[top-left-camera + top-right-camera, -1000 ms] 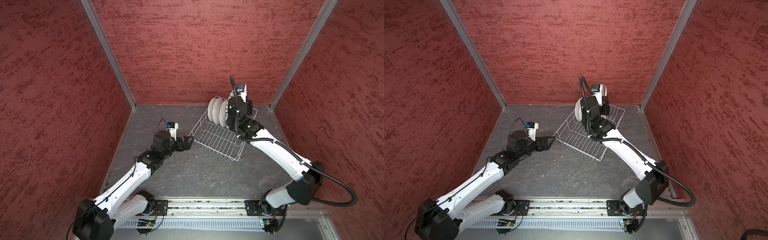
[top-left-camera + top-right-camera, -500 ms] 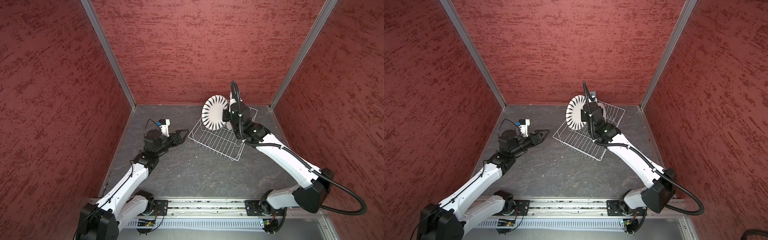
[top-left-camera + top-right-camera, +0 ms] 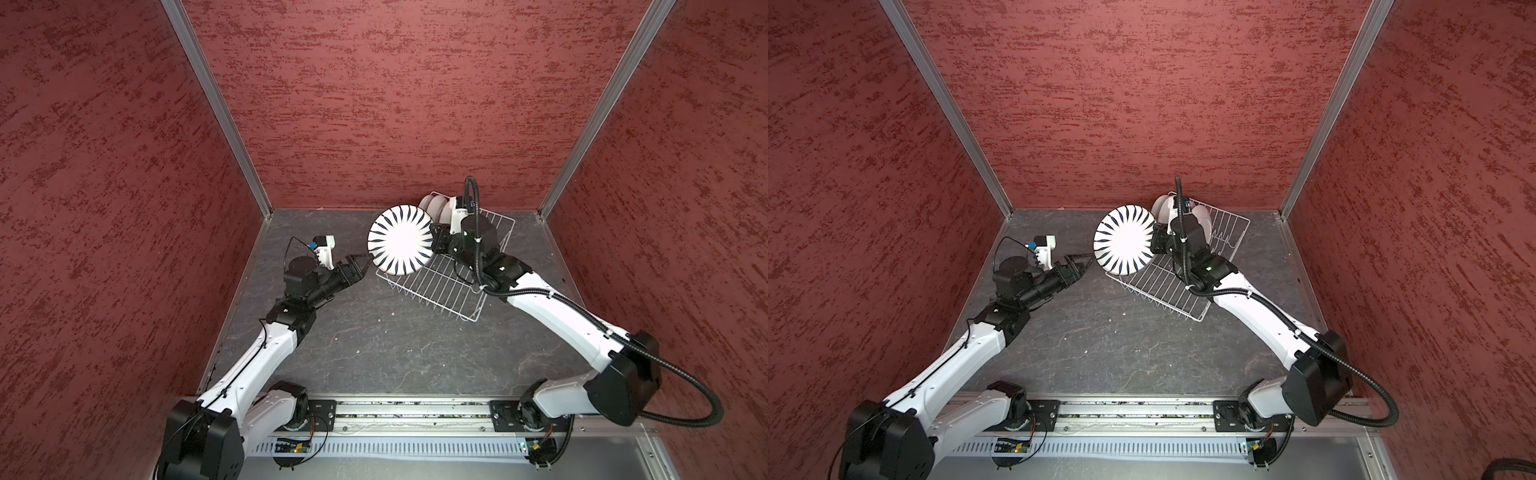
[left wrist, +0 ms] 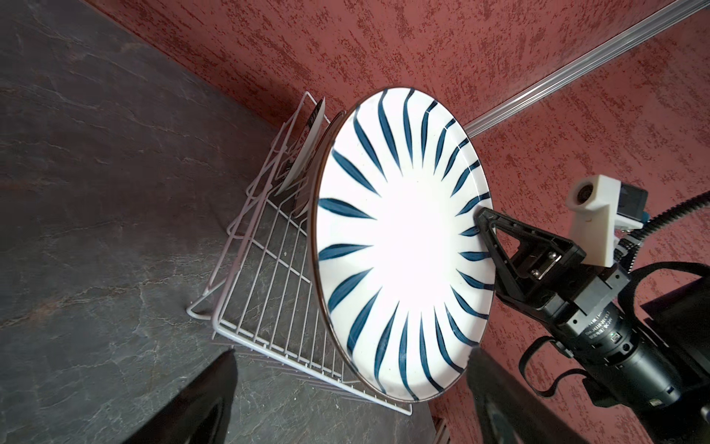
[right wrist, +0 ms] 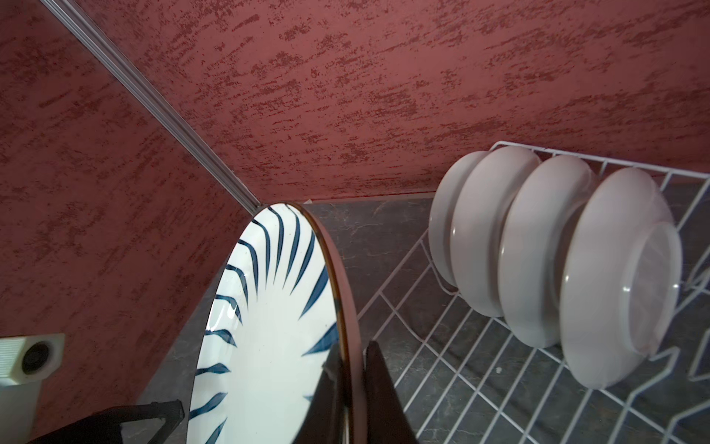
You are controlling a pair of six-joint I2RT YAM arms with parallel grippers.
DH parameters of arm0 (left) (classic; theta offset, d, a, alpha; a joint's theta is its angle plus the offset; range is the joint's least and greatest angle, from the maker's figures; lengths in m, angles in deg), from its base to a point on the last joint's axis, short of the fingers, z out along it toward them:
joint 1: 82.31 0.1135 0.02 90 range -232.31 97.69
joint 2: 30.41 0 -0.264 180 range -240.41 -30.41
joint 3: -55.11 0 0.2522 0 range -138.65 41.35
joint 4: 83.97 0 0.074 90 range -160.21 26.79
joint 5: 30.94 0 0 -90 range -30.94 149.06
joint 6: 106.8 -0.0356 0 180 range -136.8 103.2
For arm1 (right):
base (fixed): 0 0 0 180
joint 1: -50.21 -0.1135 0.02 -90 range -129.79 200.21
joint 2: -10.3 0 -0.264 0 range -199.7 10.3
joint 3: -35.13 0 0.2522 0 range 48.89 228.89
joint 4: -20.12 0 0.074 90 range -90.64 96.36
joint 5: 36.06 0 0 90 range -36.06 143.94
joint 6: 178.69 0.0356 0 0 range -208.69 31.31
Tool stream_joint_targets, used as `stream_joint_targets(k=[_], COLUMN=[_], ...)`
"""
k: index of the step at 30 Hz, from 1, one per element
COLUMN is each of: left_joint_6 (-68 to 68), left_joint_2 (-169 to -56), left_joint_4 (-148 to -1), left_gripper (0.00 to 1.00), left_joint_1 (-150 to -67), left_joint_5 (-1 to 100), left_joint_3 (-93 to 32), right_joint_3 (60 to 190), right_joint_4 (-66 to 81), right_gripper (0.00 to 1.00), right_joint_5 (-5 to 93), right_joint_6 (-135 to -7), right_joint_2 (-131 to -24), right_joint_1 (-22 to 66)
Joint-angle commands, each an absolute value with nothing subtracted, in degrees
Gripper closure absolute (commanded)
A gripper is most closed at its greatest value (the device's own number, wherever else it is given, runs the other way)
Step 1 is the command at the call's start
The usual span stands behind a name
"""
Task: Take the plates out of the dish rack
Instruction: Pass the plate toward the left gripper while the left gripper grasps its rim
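The right claw (image 3: 434,239) is pinched on the rim of the striped plate (image 3: 400,240); in the right wrist view one finger lies on the face and one on the white back. The plate hangs clear of the rack (image 3: 440,286), above its corner. It is tilted about halfway between flat and on edge and reaches straight out ahead of the right claw toward the left arm. The four other plates (image 5: 538,250) stand in the rack behind and beside the right claw. The left claw (image 3: 360,262) is spread wide, with the plate's free rim right at its fingertips; whether they touch I cannot tell. This looks like a handover, and the left claw is nearer that rim. From the left wrist the striped face shows obliquely, not edge-on, so the rim probably needs lining up with the gap first.
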State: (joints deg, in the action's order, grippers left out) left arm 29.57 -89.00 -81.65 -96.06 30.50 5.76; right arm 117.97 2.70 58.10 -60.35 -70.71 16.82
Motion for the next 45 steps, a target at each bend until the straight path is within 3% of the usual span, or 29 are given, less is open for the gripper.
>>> stream_joint_targets(k=[1, 13, 19, 28, 41, 45], left_joint_6=[32.81, 35.98, 36.5, 37.39, 39.35, 38.6], left_joint_2=[-88.92, -92.14, -94.13, -93.76, -97.12, -97.12], left_joint_4=[-86.86, -91.87, -92.49, -92.97, -96.57, -96.51], left_gripper=[0.07, 0.14, 0.27, 0.57, 0.64, 0.74], left_joint_1=[-94.42, -93.21, -93.12, -93.12, -93.12, -93.12], left_joint_5=[28.0, 25.06, 24.0, 25.54, 25.01, 25.2], left_joint_3=[8.0, 8.79, 6.75, 7.07, 5.69, 5.67], right_joint_3=[117.76, 114.94, 114.81, 114.64, 115.24, 115.43], right_joint_4=[16.39, 22.04, 22.01, 21.65, 21.38, 21.47], right_gripper=[1.0, 1.0, 1.0, 1.0, 1.0, 1.0], right_joint_5=[52.45, 46.68, 46.7, 46.4, 44.8, 44.1], right_joint_6=[-53.24, -48.08, -47.8, -48.16, -46.95, -46.76], right_joint_2=[-69.64, -71.95, -72.1, -72.23, -72.67, -72.67], right_joint_1=[17.82, 18.65, 18.74, 18.92, 18.92, 18.92])
